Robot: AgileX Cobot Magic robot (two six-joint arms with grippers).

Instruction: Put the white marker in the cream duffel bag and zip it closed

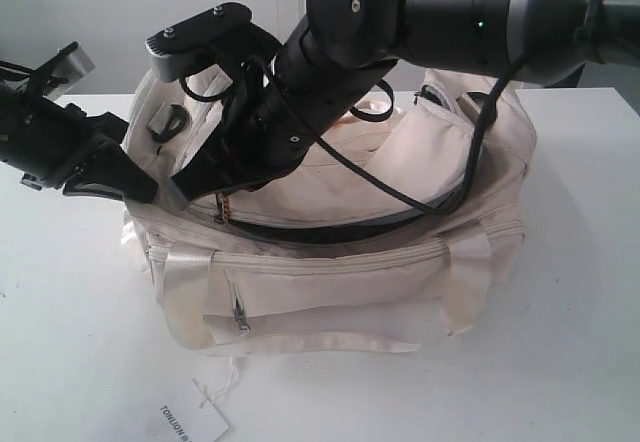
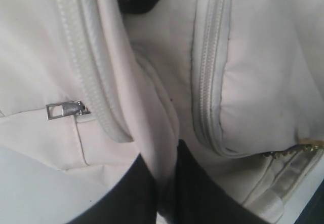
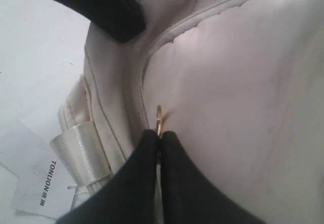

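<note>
A robotics laboratory test bench: two black jointed machine arms, the left arm [image 1: 50,147] reaching in from nine o'clock and the right arm [image 1: 450,7] from one o'clock, meet over a bare white table [image 1: 70,352]. A plain pale wall [image 1: 130,12] closes the scene at twelve o'clock. The cream duffel bag [image 1: 330,282] sits at centre, its paper tag [image 1: 192,424] at six o'clock.

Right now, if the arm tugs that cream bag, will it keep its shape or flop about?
Probably floppy: the cream duffel bag sags and creases, and its fabric folds where the left gripper pinches it. It is likely to slide rather than tip, since it sits wide and low on the smooth table.
</note>
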